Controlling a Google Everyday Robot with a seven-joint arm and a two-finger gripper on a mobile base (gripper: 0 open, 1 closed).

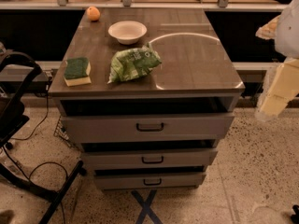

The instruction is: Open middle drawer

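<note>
The middle drawer (187, 158) is the wide grey drawer with a low front panel and a small black bar handle (153, 160) at its centre. It sits between the taller top drawer (196, 125) and the narrower lowest drawer (182, 180). A dark gap shows above its panel and its inside is hidden. My gripper (274, 99) hangs at the right edge of the view, pale and blurred. It is higher than the cabinet top, well to the right of the cabinet and apart from every drawer.
On the cabinet top (196, 59) lie a green sponge (77, 71), a green bag (133, 64), a white bowl (127, 31) and an orange (93, 13). A black frame with cables (18, 125) stands at the left. Blue tape (146, 208) marks the floor in front.
</note>
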